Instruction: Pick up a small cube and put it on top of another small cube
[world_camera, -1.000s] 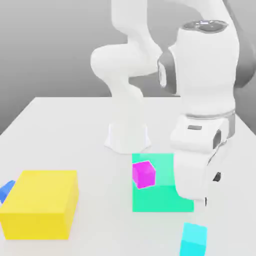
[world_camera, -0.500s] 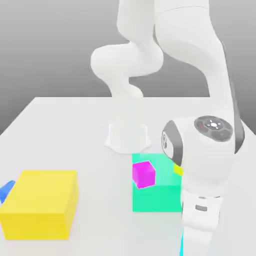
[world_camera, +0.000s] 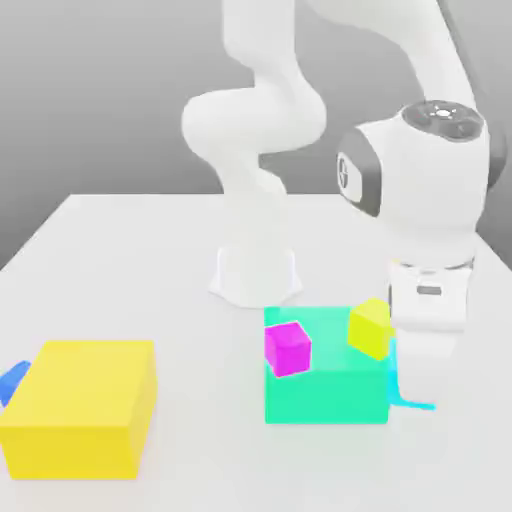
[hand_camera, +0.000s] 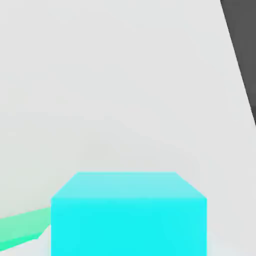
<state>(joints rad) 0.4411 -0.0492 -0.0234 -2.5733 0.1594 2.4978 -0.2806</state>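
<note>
My gripper (world_camera: 422, 392) hangs just off the right side of the large green block (world_camera: 320, 395) in the exterior view and is shut on the small cyan cube (world_camera: 412, 404). My white hand covers most of the cube; only cyan slivers show along its left and lower edges. In the hand view the cyan cube (hand_camera: 128, 215) sits close up between my fingers, lifted above the white table (hand_camera: 125, 90). A small yellow cube (world_camera: 370, 327) and a small magenta cube (world_camera: 287, 348) rest on top of the green block.
A large yellow block (world_camera: 80, 405) stands at the front on the exterior view's left, with a small blue piece (world_camera: 12, 380) peeking out beside it. My arm's white base (world_camera: 255, 275) stands behind the green block.
My gripper came down open over the cyan cube on the table, shut on it, then rose with it toward the green block's right side.
</note>
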